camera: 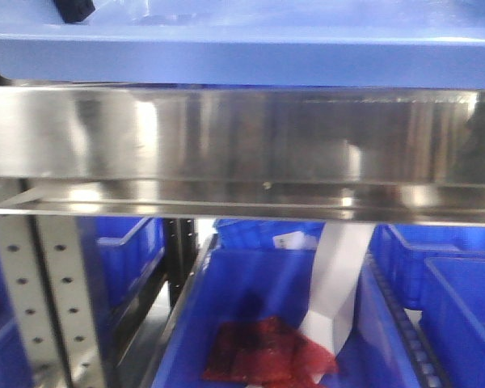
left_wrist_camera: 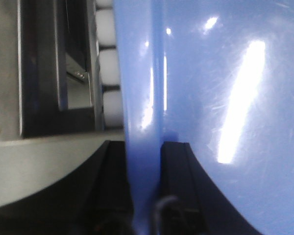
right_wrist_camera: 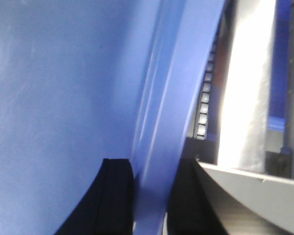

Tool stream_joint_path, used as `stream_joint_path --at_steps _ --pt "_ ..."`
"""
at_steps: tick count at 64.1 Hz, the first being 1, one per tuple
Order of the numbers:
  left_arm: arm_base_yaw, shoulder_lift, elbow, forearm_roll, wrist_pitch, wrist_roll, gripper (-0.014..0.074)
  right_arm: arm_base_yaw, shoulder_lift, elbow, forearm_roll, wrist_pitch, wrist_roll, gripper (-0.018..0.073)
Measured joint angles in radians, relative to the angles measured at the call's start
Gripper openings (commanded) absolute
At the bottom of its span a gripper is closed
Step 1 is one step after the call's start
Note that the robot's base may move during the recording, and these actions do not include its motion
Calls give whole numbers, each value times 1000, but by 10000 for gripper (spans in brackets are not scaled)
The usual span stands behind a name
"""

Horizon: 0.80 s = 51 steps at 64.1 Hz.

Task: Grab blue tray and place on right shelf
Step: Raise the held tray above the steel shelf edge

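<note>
On my left, my left gripper [left_wrist_camera: 143, 149] is clamped on the blue tray [left_wrist_camera: 225, 98], its flared rim pinched between the two black fingers [left_wrist_camera: 179, 176] with no gap showing. In the front view the tray runs across the whole top of the frame, directly above the broad shiny front lip of the right shelf [camera: 242, 137]. I cannot tell whether its bottom is touching the steel or hanging just over it. Under the shelf sit the deeper blue bins [camera: 129, 250] (not my concern), one holding a red mesh bag [camera: 267, 352]. On my right, my right gripper [right_wrist_camera: 152, 166] is closed on the opposite rim in the same way. I judge the grab and the lift done. What seems left is carrying the tray inward over the shelf, setting it down flat and letting go with both hands.
</note>
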Motion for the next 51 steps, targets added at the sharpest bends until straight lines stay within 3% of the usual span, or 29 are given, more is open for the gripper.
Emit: stream_joint_path --at_steps 51 --pt "0 0 0 0 0 0 -48 0 0 0 0 0 0 56"
